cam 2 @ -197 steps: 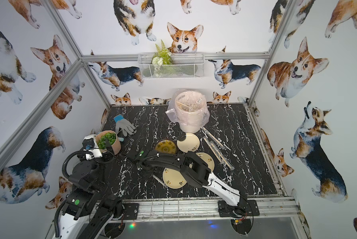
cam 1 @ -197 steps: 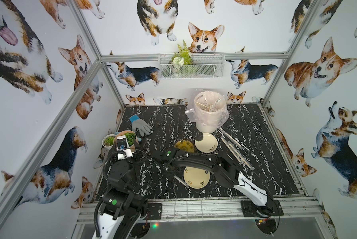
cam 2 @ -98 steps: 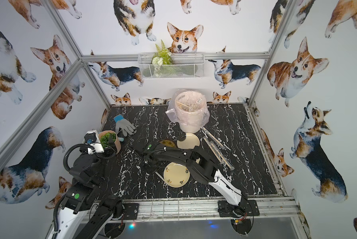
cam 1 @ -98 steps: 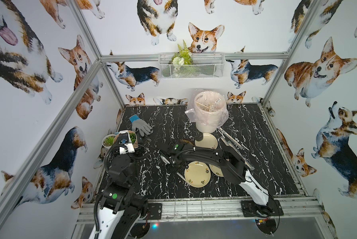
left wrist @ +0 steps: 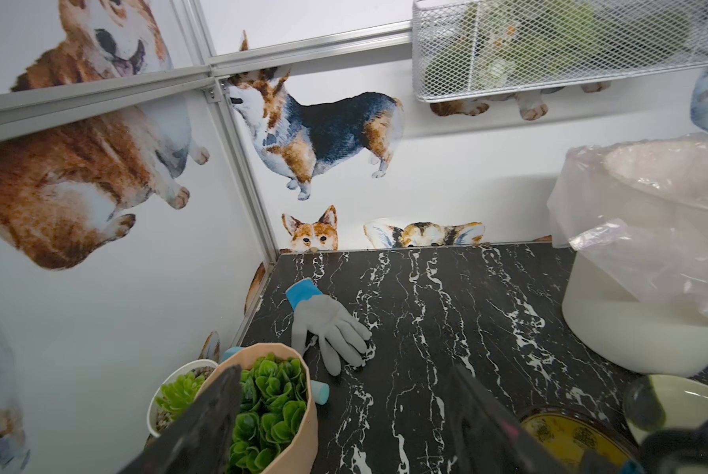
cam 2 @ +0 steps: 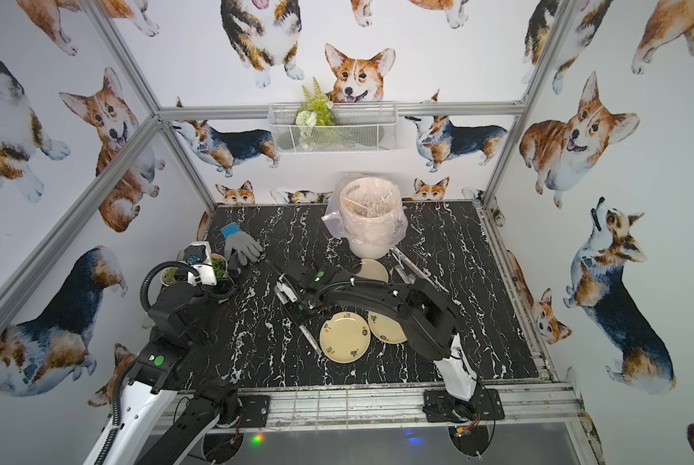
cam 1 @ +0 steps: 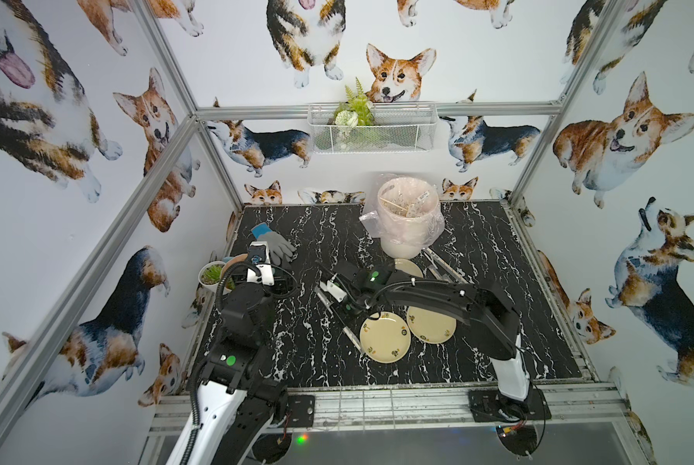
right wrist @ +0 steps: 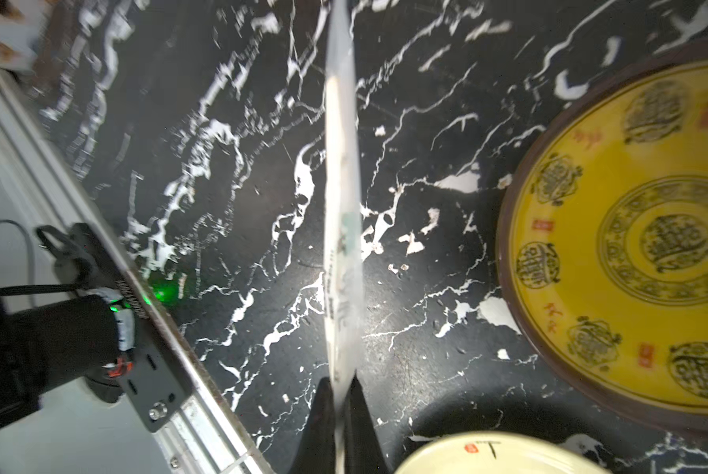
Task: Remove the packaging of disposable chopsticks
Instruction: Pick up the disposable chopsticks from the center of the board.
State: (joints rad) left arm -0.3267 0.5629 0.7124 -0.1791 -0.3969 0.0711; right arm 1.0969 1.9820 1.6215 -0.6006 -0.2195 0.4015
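Right gripper (right wrist: 338,388): pressed together around the middle of the packaging (right wrist: 342,246), a clear sleeve with the disposable chopsticks (right wrist: 333,123) inside it.
Where the sleeve is: left of centre over the worktop (cam 1: 297,354), running slantwise through the right gripper towards the left rim of the near pale plate (cam 1: 383,332). From where I stand I cannot tell whether its end by the plate rests on the marble or hangs just above it.
Left gripper (left wrist: 346,369): spread wide and empty, over the plant pot (left wrist: 309,427) at the left edge, well apart from the sleeve.
Risk, slipping: the plastic is glossy and the pinch takes only the middle, so I reckon a quick swing could pull it free.
Risk, wrong grip: if the jaws clamp wood as well as plastic, a tug from either end would drag the whole bundle rather than strip it.
Risk, sticks escaping: if one end is open, tilting could let the sticks slide out onto the worktop.
Risk, knocks: one free end lies just beside the pale plate, and the yellow plate (right wrist: 631,230) is near. The left gripper must clear the pot rim before crossing over.
Risk, aim: the sleeve looks blurred in the right wrist view, so a second grasp could miss.
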